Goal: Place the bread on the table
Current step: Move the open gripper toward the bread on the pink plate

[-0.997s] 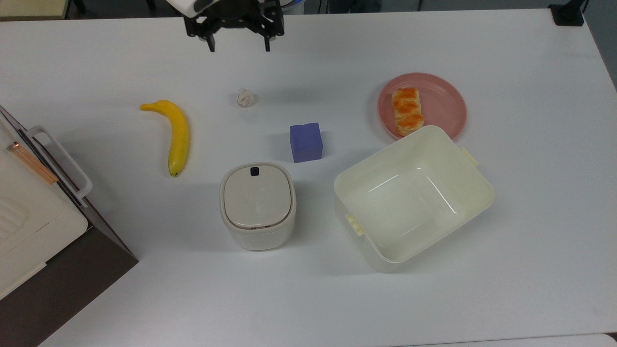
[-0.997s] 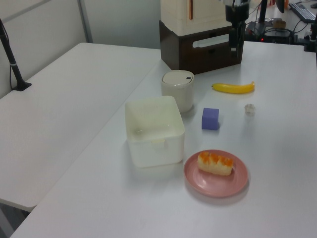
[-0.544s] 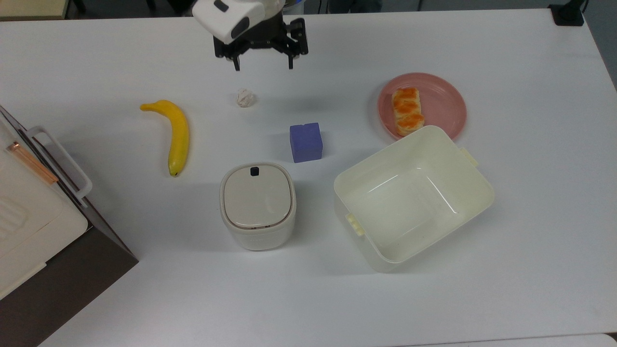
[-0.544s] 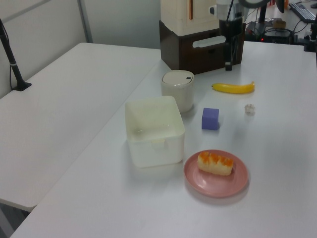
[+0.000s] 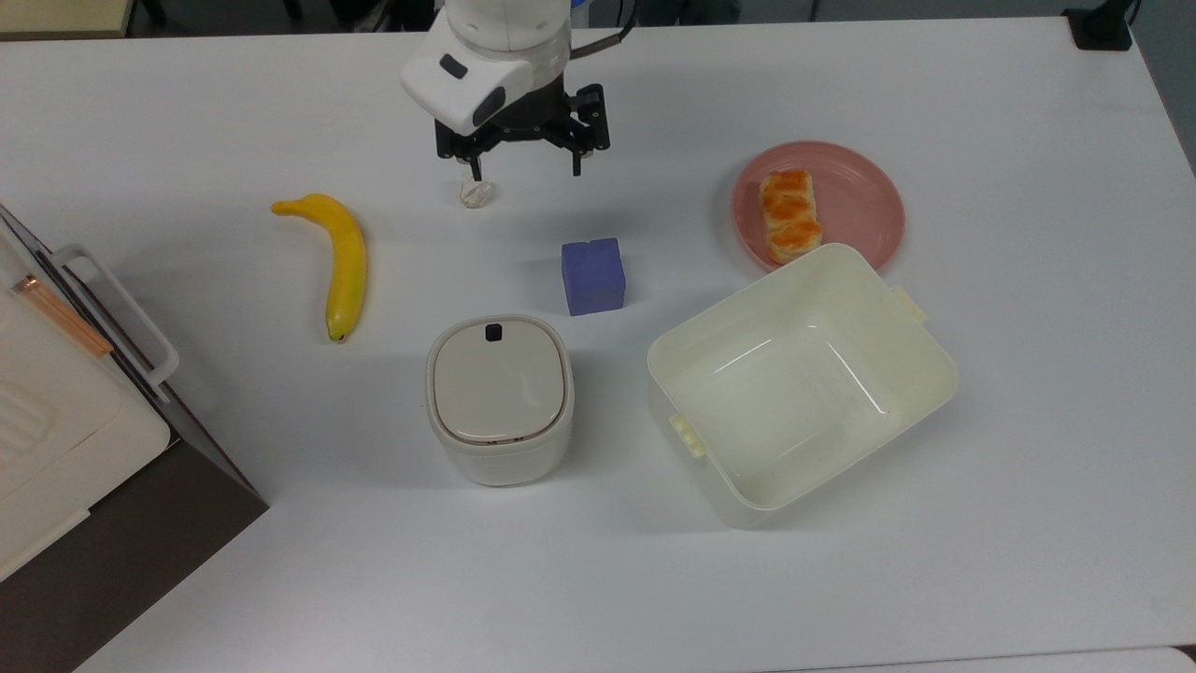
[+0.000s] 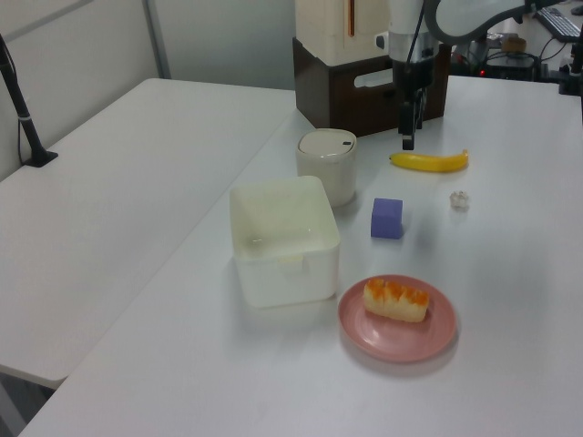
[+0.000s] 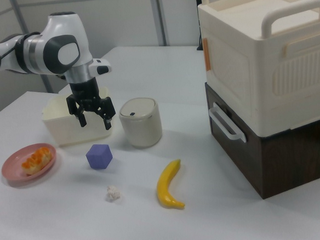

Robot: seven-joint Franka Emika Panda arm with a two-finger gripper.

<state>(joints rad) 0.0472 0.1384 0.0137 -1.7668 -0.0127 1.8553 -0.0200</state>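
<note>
Approach step judged in hand. Pincer (image 5: 525, 172) is seen spread and empty, high above the tabletop (image 5: 1028, 421) near the paper ball (image 5: 475, 193). Bread (image 5: 790, 215) lies on the pink plate (image 5: 864, 201), well apart. Travel toward the plate, then descent over the bread, is called for.

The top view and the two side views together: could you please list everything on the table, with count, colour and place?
Glossy orange-brown bread: one, on the round pink plate.
Round pink plate: one, the top view's right, on the white table.
Open cream plastic bin: one, below the plate in the top view.
Purple cube: one, centre.
Lidded cream canister: one, below the cube in the top view.
Yellow banana: one, the top view's left.
White crumpled paper ball: one, above the cube in the top view.
Cream-and-brown stacked box: one, the right view's right.
Black gripper: one, open, above the table near the paper ball.
</note>
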